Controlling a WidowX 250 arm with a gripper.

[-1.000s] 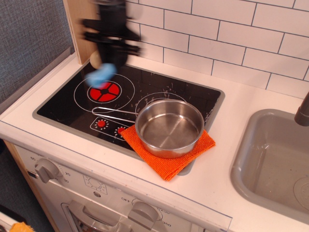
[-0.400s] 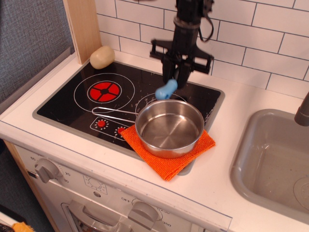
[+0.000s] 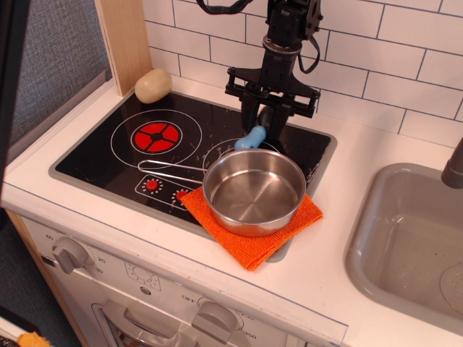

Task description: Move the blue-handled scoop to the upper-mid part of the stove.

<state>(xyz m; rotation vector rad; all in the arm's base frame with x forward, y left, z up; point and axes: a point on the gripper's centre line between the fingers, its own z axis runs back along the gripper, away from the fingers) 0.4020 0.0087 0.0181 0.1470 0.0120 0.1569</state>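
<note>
The stove point(image 3: 210, 119) is a glossy black cooktop with a grey rim and a red burner graphic point(image 3: 157, 136) on its left. My gripper point(image 3: 265, 124) hangs over the stove's upper-middle part, just behind the steel pot. It is shut on the blue-handled scoop point(image 3: 252, 137). The light-blue handle sticks out below the fingers, down and to the left, close to the stove surface. I cannot tell whether it touches. The scoop's grey bowl is hidden between the fingers.
A steel pot point(image 3: 253, 189) stands on an orange cloth point(image 3: 293, 220) at the stove's front right. The pot's thin wire handle points left. A beige lump point(image 3: 153, 85) sits at the back left by a wooden post point(image 3: 126, 40). A grey sink point(image 3: 409, 238) lies to the right.
My gripper carried the scoop from above the red burner rightward to the stove's upper middle. Since then it has shifted slightly right and lowered a little.
</note>
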